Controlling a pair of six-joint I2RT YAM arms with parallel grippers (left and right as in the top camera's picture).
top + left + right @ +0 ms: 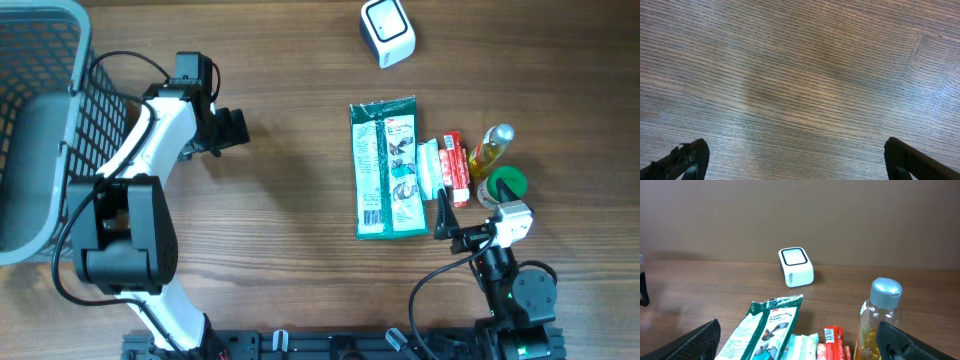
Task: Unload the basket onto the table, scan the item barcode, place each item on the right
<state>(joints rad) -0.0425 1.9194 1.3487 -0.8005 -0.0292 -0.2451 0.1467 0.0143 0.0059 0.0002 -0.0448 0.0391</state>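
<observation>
Overhead view of a wooden table with two robot arms. The scanner, a small white box, sits at the far edge, its window facing up. A row of goods lies on the robot's side of the scanner, well apart from it. It includes a long green packet, flat on the table, and on the packet's right a red pack and a bottle.

The packet is the likely item to scan. Its long axis points away from the robot and almost straight at the scanner. A pale label sits at the end farther from the scanner; whether that is the barcode is too small to tell.

The right gripper has its fingers spread wide and holds nothing. It sits just beside the end of the row farthest from the scanner and faces the scanner. The left gripper, also spread and holding nothing, hovers over bare wood far to the scanner's left, near a basket.

The right arm is much the nearer. Its likely pick is a short reach toward the scanner, closing across the packet's narrow width.
</observation>
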